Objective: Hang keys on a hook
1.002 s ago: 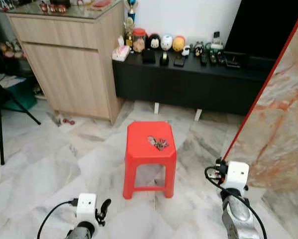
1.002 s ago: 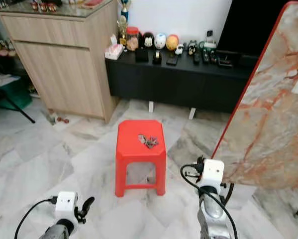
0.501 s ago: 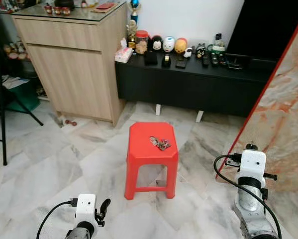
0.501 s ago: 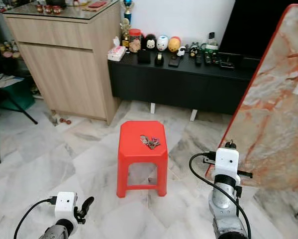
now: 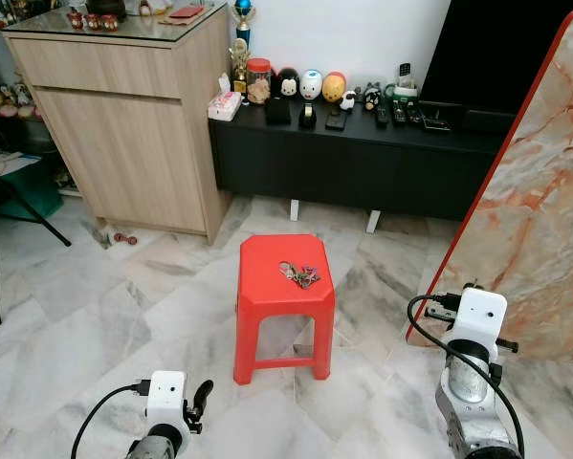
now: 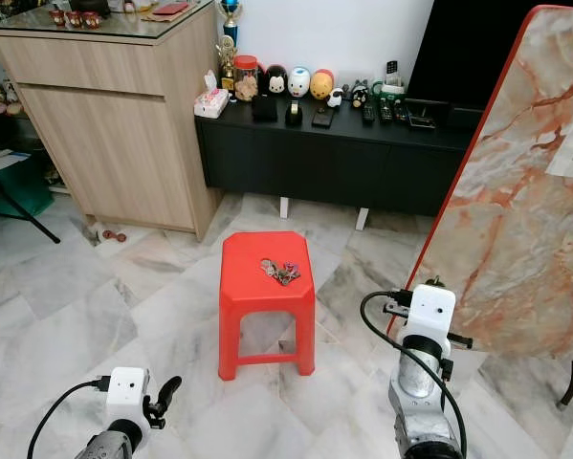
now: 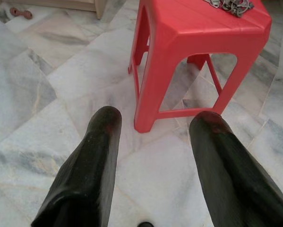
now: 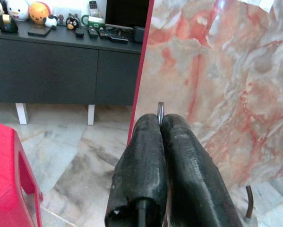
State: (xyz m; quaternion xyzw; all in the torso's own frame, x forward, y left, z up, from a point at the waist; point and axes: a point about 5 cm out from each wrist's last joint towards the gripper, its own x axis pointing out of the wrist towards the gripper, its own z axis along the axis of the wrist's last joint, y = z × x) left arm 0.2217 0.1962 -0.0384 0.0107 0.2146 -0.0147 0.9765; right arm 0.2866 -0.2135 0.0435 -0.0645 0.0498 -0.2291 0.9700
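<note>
Marble floor (image 5: pixel 95 316), item: red stool (image 5: pixel 284 287) bearing keys (image 5: pixel 299 275); our left gripper (image 7: pixel 153 137) hangs spread apart, our right gripper (image 8: pixel 161 124) pinches a metal ring (image 8: pixel 160 109).

stool (image 5: pixel 284 283): bright red | keys (image 5: pixel 299 275): silvery grey | floor (image 5: pixel 95 316): white marble, grey veins | slab (image 5: pixel 544 201) beside right gripper (image 8: pixel 160 124): cream with orange-red veining, red edge | cabinet (image 5: pixel 133 143): pale wood grain | console (image 5: pixel 353 158): black | gripper fingers (image 7: pixel 91 161): black

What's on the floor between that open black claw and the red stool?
Nothing: the left wrist view shows bare marble floor between the left gripper and the red stool.
</note>
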